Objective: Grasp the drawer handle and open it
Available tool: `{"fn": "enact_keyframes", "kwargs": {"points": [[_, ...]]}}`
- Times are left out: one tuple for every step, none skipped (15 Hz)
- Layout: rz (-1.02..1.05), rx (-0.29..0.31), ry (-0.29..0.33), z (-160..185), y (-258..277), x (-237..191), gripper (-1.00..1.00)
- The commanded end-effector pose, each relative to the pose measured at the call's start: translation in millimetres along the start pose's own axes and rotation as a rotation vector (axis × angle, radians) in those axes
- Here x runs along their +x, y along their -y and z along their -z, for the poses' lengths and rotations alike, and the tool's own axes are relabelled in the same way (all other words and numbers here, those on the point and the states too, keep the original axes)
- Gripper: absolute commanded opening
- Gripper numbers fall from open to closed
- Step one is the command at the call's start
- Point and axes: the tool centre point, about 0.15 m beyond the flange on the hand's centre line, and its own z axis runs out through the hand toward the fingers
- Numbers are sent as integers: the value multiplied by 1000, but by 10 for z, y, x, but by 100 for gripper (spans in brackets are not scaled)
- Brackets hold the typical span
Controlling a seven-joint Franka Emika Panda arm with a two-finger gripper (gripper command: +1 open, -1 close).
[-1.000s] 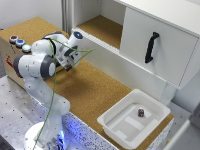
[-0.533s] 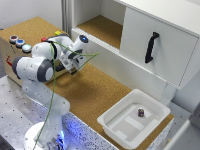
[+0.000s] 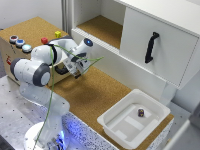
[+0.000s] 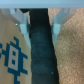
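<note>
- The drawer handle sits between the gripper's fingers.
- The gripper's fingers are closed over the cork table, holding a dark strip.

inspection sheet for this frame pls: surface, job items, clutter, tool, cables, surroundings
Surface: cork-covered table.
Job's things: drawer front panel light wood; drawer handle black, gripped.
Clutter: white tub with a small dark object inside; coloured blocks and a button box at the exterior view's left.
Tool: tool gripping the handle, above the cork; jaws closed on a dark strip in the wrist view.
Cables: green cable looping past the arm.
Surroundings: open shelf beside the white cabinet door.
</note>
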Motion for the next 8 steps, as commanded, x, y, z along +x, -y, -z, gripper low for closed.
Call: {"fn": "enact_keyframes", "kwargs": {"points": [[38, -104, -50, 662, 103, -217, 100], [55, -143, -51, 756, 156, -226, 100], [63, -181, -51, 838, 200, -229, 100], [68, -204, -68, 948, 246, -230, 100], [77, -231, -84, 1064, 308, -220, 100], [88, -244, -96, 1146, 363, -210, 100], [132, -280, -107, 1273, 516, -174, 100], [188, -309, -108, 1353, 684, -133, 100]]}}
